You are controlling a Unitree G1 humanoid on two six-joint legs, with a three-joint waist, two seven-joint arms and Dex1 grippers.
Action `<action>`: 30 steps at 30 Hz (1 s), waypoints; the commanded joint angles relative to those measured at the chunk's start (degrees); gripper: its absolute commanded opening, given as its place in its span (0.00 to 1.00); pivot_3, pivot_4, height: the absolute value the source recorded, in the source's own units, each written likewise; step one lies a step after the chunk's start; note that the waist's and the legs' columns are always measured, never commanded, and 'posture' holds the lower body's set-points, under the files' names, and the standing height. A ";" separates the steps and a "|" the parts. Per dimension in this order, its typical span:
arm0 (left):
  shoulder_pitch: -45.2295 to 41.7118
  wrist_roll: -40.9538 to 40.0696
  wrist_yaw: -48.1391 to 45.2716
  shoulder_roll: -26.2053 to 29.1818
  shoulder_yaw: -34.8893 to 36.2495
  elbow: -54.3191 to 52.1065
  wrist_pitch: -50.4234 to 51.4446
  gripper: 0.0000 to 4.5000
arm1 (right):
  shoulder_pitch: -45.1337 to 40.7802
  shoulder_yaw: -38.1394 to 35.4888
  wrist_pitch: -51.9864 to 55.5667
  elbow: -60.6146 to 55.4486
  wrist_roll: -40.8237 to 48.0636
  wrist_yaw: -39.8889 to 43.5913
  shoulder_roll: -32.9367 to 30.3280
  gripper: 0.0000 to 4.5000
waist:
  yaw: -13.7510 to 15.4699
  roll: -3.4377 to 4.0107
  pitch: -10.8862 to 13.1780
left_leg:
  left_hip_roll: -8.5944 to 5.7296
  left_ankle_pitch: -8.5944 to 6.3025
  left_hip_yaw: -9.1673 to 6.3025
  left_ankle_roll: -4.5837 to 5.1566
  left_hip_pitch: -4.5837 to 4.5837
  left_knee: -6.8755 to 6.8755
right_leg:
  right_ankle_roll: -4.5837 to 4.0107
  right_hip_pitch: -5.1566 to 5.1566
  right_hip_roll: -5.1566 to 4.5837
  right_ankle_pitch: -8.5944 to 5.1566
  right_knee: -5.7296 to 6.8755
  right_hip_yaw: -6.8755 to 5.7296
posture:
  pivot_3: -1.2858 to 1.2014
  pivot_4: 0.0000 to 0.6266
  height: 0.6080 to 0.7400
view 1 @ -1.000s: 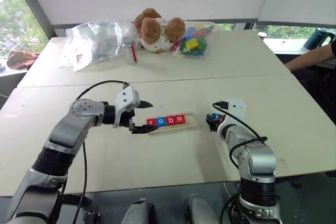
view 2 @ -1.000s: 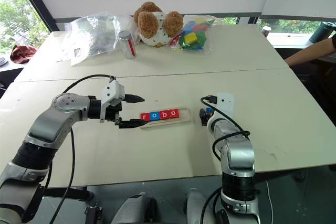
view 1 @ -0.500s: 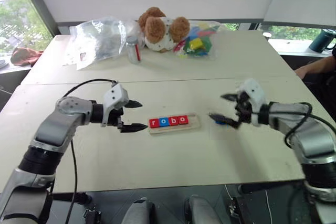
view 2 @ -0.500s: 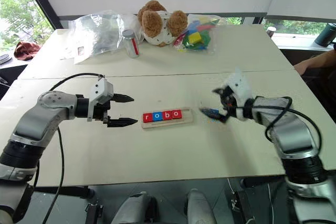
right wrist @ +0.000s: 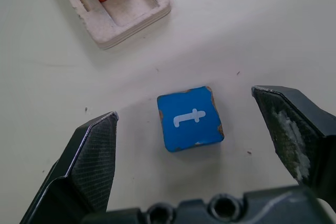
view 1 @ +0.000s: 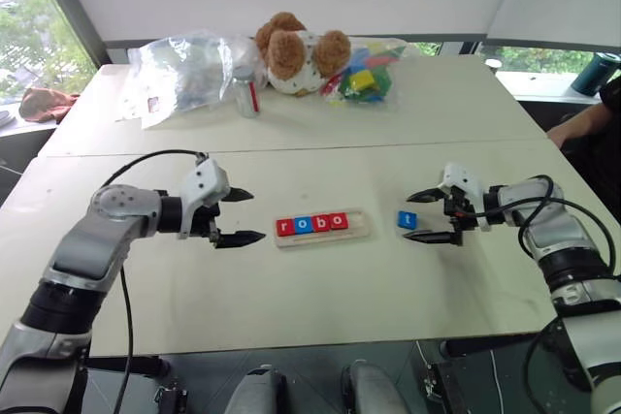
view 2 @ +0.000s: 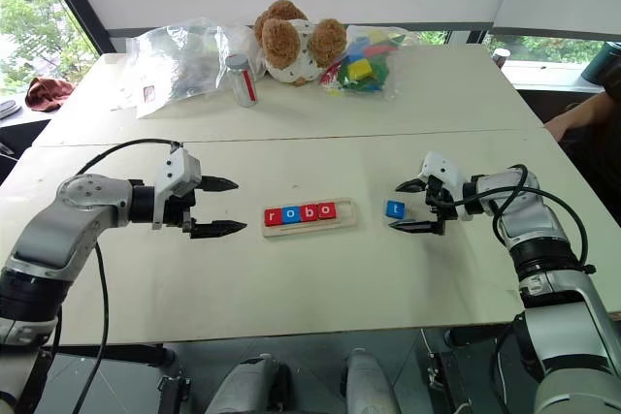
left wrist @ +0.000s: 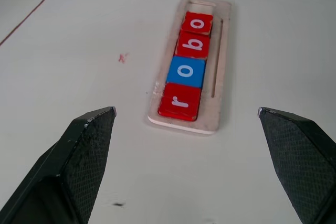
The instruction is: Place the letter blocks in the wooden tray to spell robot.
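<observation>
Pale cream table [view 1: 320, 278]: wide bare top around the work area, so plenty of room to move; clutter sits well apart at the far side — brown teddy bear [view 1: 291, 53], clear plastic bags [view 1: 175, 70], bagged multicoloured toy blocks [view 1: 359, 75]. Long pale wooden tray [view 1: 361, 231] lies mid-table with four red and blue letter tiles [view 1: 310, 224] reading r-o-b-o; the slot at its right end is free, probably left for the last letter. Left gripper [view 1: 235, 216] hangs off the tray's left end, jaws wide apart, empty. Right gripper [view 1: 424, 215] jaws apart, straddling but not touching the small blue square "t" tile [view 1: 407, 220], flat on the table near the tray's open end.
</observation>
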 commanded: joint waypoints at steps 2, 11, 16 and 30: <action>0.43 -1.13 0.93 1.21 2.81 -3.08 0.86 1.00 | -1.98 -0.18 -2.91 3.61 -1.37 1.21 0.23 0.99 | -0.05 0.00 0.00 | -0.02 0.00 0.00 0.00 0.00 0.04 | 0.00 0.02 -0.02 0.00 0.00 0.00 | 0.52 0.24 1.00; 0.19 -0.18 0.62 1.56 2.23 -1.29 -0.26 1.00 | -4.08 -1.21 -2.59 4.90 -1.07 1.48 2.16 0.25 | -0.29 0.01 0.00 | -0.01 0.04 -0.03 -0.09 0.03 0.00 | -0.01 0.01 -0.02 0.00 0.02 0.00 | 0.52 0.24 1.00; 0.34 1.28 -0.32 3.02 2.30 1.65 -1.79 1.00 | -6.52 -0.14 2.33 -0.65 -0.52 3.83 3.62 0.25 | -0.40 0.04 0.01 | -0.01 0.04 -0.02 -0.09 0.02 -0.01 | -0.01 -0.01 -0.02 0.00 0.03 0.00 | 0.52 0.24 1.00; 1.65 3.09 0.33 1.11 1.76 2.52 -3.26 1.00 | -17.76 7.48 -4.43 9.40 -8.36 5.45 11.75 0.25 | -0.22 0.05 0.02 | -0.10 0.19 -0.07 -0.37 -0.08 0.01 | -0.01 -0.09 -0.11 0.01 0.03 -0.07 | 0.52 0.24 1.00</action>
